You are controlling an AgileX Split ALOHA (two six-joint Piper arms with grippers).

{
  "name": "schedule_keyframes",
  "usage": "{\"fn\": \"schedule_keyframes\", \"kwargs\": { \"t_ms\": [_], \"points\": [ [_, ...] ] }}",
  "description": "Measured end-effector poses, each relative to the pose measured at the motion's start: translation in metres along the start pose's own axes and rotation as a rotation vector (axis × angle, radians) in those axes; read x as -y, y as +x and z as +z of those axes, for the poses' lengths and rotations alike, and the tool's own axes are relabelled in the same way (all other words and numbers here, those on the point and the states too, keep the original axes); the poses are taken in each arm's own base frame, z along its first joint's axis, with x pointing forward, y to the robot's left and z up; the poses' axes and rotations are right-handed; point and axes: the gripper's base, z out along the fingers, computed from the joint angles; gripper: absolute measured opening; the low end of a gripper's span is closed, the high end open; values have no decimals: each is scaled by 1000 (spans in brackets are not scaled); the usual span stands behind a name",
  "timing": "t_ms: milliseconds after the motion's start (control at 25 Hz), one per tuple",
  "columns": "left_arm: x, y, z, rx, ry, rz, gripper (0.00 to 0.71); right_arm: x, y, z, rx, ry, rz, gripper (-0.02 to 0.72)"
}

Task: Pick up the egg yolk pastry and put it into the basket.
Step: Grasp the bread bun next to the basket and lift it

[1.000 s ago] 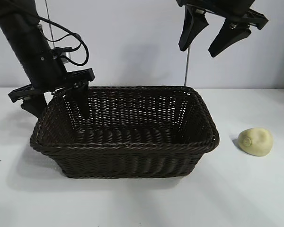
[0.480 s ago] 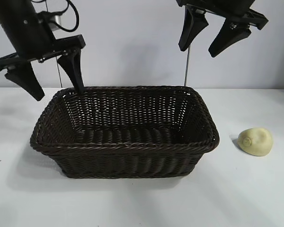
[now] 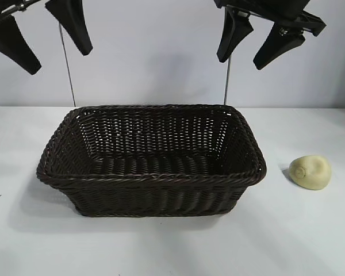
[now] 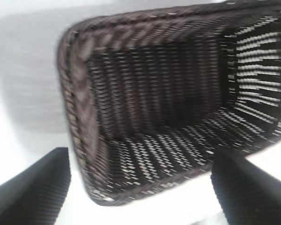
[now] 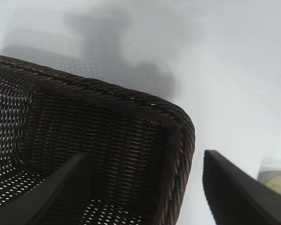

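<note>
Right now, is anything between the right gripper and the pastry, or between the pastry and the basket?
Nothing visible. The egg yolk pastry sits alone on the table, apart from the basket; bare tabletop between them. The right gripper hangs open above the basket's right end.

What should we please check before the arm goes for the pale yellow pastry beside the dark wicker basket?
1. Small pale yellow dome-shaped egg yolk pastry on the white table, clear of the basket: ok.
2. Large dark brown woven wicker basket upright, nothing seen inside: ok.
3. Right gripper open, above the basket's right end: ok.
4. Left gripper open, high over the left side, out of the way: ok.
5. Pastry already in the basket: not ok.
</note>
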Motion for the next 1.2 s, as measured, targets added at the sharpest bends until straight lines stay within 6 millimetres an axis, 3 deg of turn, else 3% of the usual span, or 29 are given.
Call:
{"fn": "schedule_keyframes", "kwargs": {
  "t_ms": [280,560,840,1200],
  "points": [
    [0,26,14,55,113,-57,596,0,0,0,0,0,0,495],
    [2,24,15,106,148,-63,596,0,0,0,-3,0,0,495],
    [-2,20,29,80,152,-87,596,0,0,0,-3,0,0,495],
    [-2,19,29,88,157,-92,596,0,2,0,-26,-3,0,495]
  ]
}}
